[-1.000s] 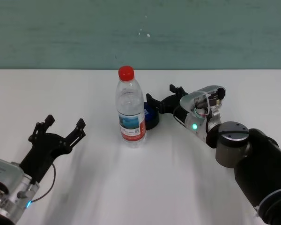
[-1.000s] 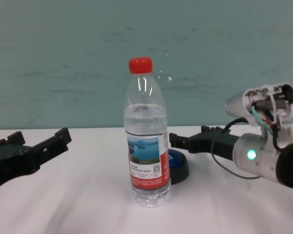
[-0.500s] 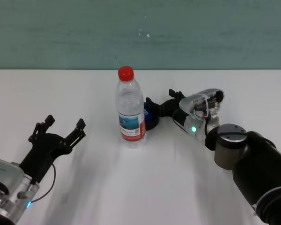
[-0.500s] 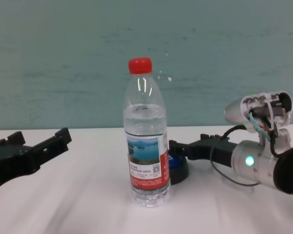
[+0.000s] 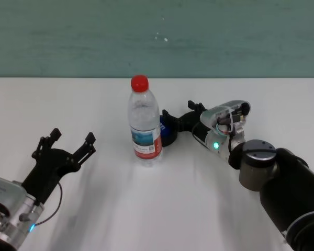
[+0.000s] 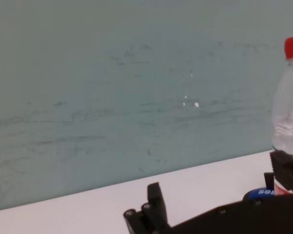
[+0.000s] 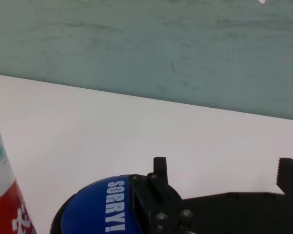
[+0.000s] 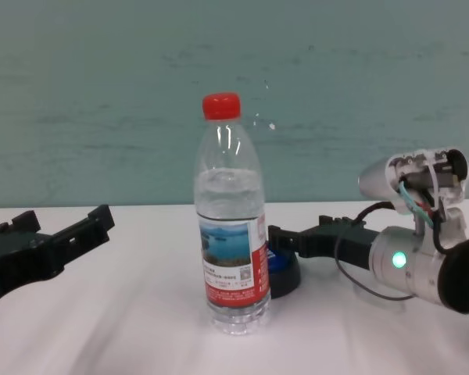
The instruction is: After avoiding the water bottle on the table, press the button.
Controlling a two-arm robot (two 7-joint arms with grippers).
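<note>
The water bottle (image 5: 145,125) stands upright mid-table, with its red cap on; it also shows in the chest view (image 8: 230,242). The blue button (image 5: 169,131) sits just behind and to the right of it, partly hidden by the bottle. My right gripper (image 5: 178,112) is open and reaches in from the right. One of its fingers (image 7: 159,181) lies on the button's blue dome (image 7: 100,210); the other finger (image 7: 289,176) is off to the side. The bottle's label (image 7: 5,200) is close beside that dome. My left gripper (image 5: 66,143) is open and empty at the near left of the table (image 5: 146,198).
A teal wall (image 5: 157,36) runs behind the table's far edge. Bare white tabletop lies between the left gripper and the bottle, and in front of the bottle.
My right gripper has moved down until one finger rests on the button. The bottle has shifted slightly to the left. The left arm has not moved.
</note>
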